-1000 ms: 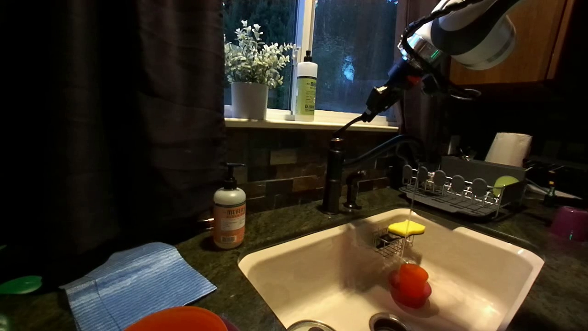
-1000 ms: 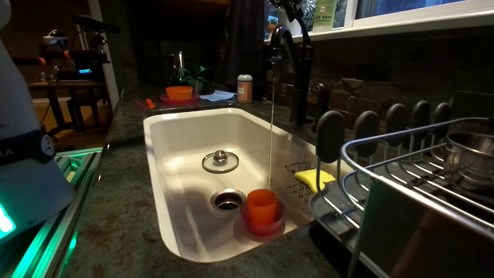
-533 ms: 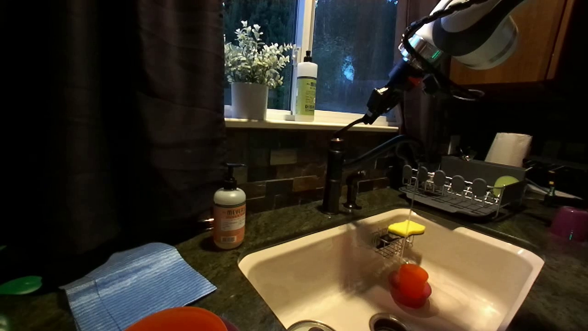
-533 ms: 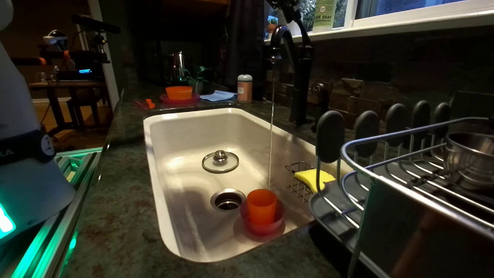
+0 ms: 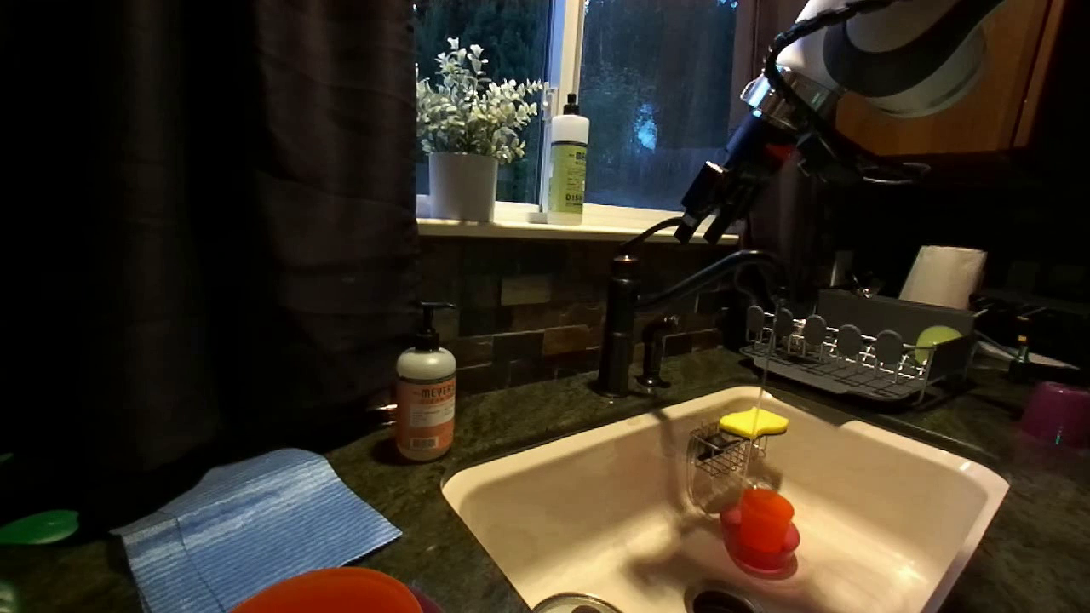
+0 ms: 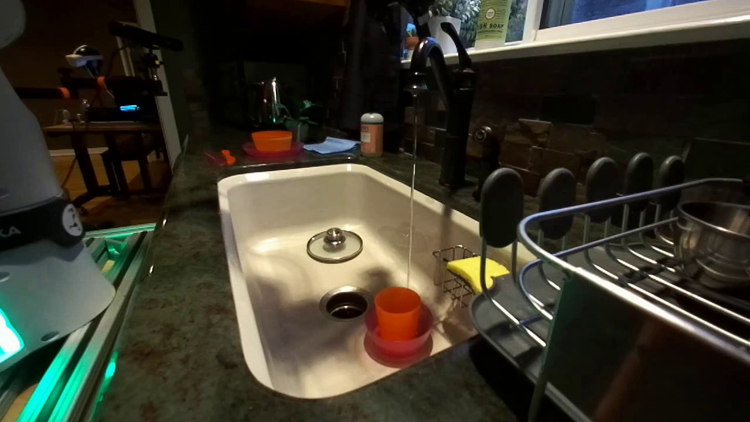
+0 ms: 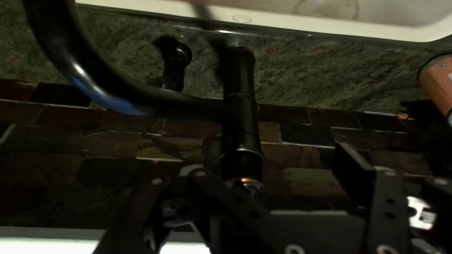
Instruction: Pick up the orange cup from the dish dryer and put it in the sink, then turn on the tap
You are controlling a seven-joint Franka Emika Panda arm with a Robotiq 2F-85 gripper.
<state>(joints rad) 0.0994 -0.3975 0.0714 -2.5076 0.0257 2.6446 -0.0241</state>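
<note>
One thin stream of water [image 6: 412, 193] falls from the tap [image 6: 455, 126]: that last step looks done! The orange cup [image 6: 398, 315] sits in the sink [image 6: 299, 199], near right in an exterior view; the gripper [image 5: 699, 232], well spread and empty, should just back away.

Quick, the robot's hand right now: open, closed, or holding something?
Hand: open, holding nothing; the tap handle is not gripped.

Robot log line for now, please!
Black gripper: open; arched black tap: running; orange plastic cup: in round pinkish bowl, inside white rectangular sink; task: likely done
</note>
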